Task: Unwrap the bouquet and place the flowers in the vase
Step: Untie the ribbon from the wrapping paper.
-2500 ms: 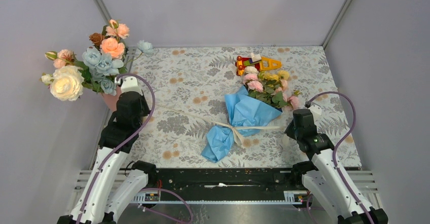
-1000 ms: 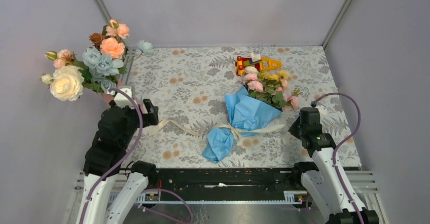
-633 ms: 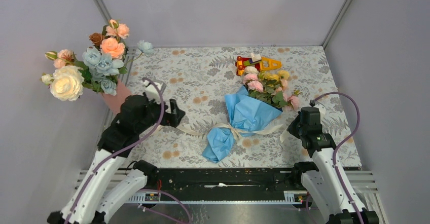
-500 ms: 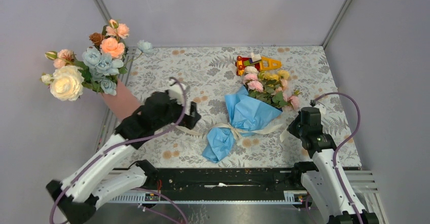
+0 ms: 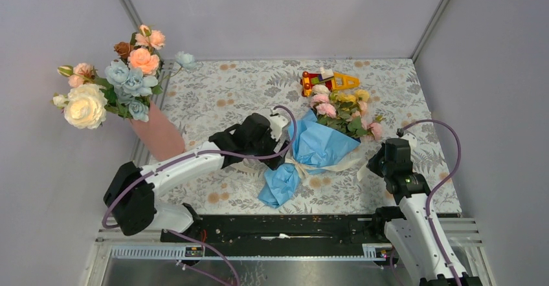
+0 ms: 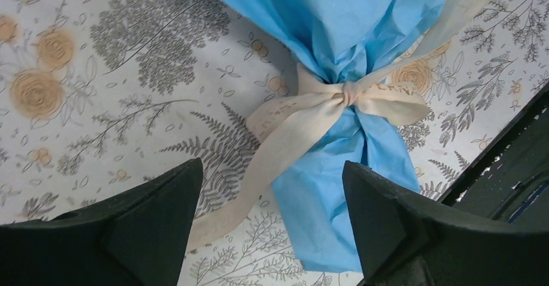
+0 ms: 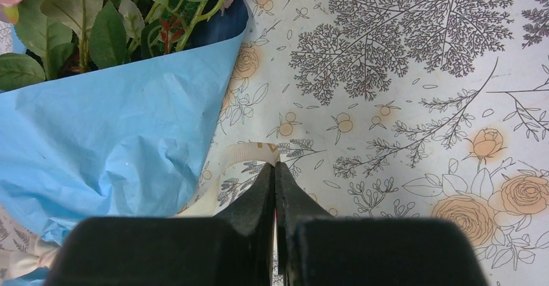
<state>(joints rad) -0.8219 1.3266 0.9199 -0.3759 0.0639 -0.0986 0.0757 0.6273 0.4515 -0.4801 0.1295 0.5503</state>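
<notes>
top external: bouquet lies central on the surface, ribbon knotted, paper on, flowers in the vase. left end effector spread over the ribbon; right end effector pinches its tail.

There's the left gripper over the ribbon knot of the bouquet (flowers beyond it), vase well to its left. The right gripper just right of the wrap, ribbon tail seemingly between its tips.
</notes>
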